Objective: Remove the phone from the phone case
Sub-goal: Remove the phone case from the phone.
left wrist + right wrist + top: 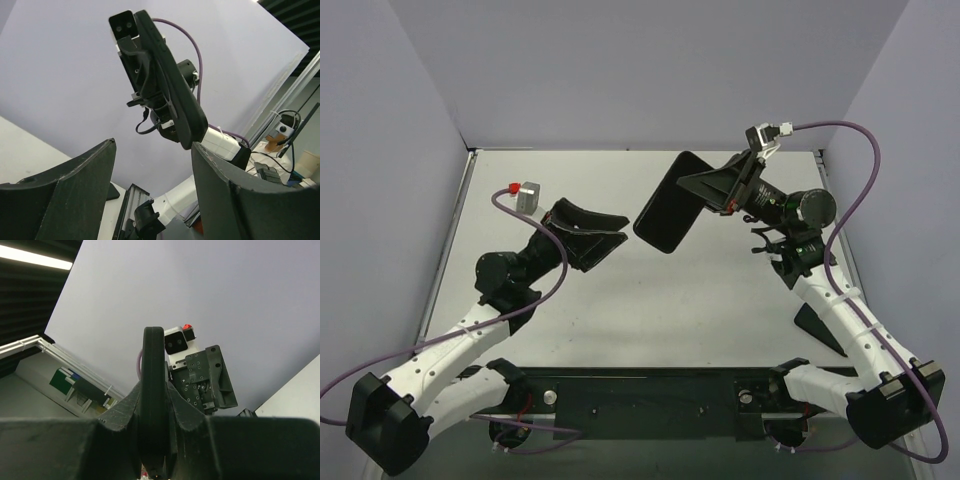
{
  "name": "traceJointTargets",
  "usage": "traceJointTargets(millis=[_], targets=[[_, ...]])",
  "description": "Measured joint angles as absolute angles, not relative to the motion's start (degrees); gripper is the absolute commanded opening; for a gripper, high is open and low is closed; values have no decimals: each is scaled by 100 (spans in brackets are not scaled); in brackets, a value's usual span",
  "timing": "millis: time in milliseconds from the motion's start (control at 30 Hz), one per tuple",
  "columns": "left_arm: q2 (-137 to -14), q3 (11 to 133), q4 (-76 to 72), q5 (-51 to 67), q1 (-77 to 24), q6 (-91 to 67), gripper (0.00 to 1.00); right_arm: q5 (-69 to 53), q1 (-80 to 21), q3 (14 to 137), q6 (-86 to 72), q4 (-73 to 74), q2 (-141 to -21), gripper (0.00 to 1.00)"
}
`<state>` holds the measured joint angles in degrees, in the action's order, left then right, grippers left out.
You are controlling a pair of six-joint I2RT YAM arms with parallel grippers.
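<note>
The right gripper is clamped on the phone case, holding it in the air above the table at roughly 1 o'clock in the top view. The case is a dark slab whose long axis runs from about 1 o'clock down to 7 o'clock. It juts out of the jaws toward 9 o'clock, so most of its length hangs free on that side of the gripper. The phone cannot be made out apart from the case in any view. In the right wrist view the phone case shows edge-on as a narrow upright band near the centre, pinched between the two fingers, which press against its broad faces. The left gripper sits at about 8 o'clock from the case, with its jaws spread wide and nothing between them. Its tips point toward 3 o'clock at the case's lower end, near it but not touching. From the left wrist view the phone case hangs at 12 o'clock above the gap in the left gripper, tilted, with one long edge facing the camera. The right gripper grips it from the 10 o'clock side, and the left fingers stay clear below it.
</note>
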<state>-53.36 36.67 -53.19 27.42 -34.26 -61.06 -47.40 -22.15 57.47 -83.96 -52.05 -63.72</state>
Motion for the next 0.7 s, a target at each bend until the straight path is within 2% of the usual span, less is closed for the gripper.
traceJointTargets(millis=[333, 600, 700], targets=[[-5994, 4230, -5979, 3312, -3627, -6392, 72, -4941, -2215, 5835, -8401, -5120, -6464, 0], [-6058, 4257, -6114, 3479, -3756, -6386, 57, -4936, -2215, 5841, -8414, -5076, -6591, 0], [-6084, 4259, -6121, 3472, -3756, -6381, 47, -4939, -2215, 5841, -8433, -5074, -6622, 0]])
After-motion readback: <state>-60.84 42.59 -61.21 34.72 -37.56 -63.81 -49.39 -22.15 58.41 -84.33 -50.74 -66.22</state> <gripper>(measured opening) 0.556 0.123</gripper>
